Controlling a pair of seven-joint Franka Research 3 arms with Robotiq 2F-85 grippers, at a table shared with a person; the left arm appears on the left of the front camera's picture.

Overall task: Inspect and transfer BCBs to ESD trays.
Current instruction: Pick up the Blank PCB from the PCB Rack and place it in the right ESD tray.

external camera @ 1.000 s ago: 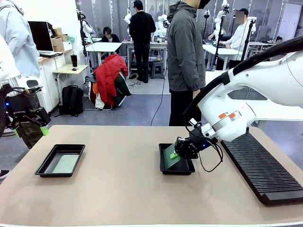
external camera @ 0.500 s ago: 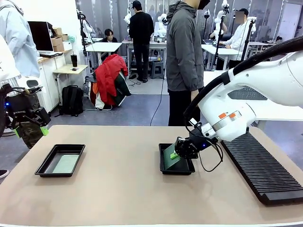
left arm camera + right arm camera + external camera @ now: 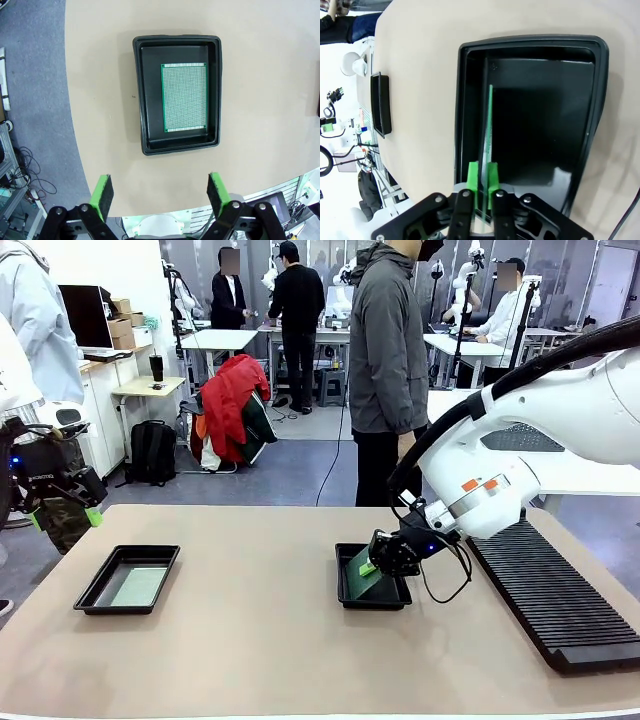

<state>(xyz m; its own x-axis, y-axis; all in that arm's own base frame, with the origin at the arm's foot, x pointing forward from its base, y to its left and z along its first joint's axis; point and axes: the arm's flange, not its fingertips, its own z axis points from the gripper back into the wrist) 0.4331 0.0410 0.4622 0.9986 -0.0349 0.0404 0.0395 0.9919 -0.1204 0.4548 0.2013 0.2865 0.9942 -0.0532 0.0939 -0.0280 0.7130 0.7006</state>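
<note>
Two black ESD trays lie on the tan table. The left tray point(image 3: 92, 594) point(image 3: 140, 100) holds a green BCB point(image 3: 138, 586) point(image 3: 184, 97) flat on its floor. My left gripper point(image 3: 62, 508) point(image 3: 160, 192) hangs open above the table's left edge, well short of that tray, with nothing between its pads. Over the near right end of the right tray point(image 3: 375, 603) point(image 3: 600, 100), my right gripper point(image 3: 368, 566) point(image 3: 483, 175) has its green pads shut on the edge of a second BCB point(image 3: 360, 573) point(image 3: 487, 125). This board stands tilted on edge inside the tray, near its left wall.
A long black ribbed rack point(image 3: 550, 600) runs along the table's right side, close behind my right arm. A person in a grey jacket point(image 3: 390, 350) stands at the far edge. Bare tabletop stretches between the two trays and along the front.
</note>
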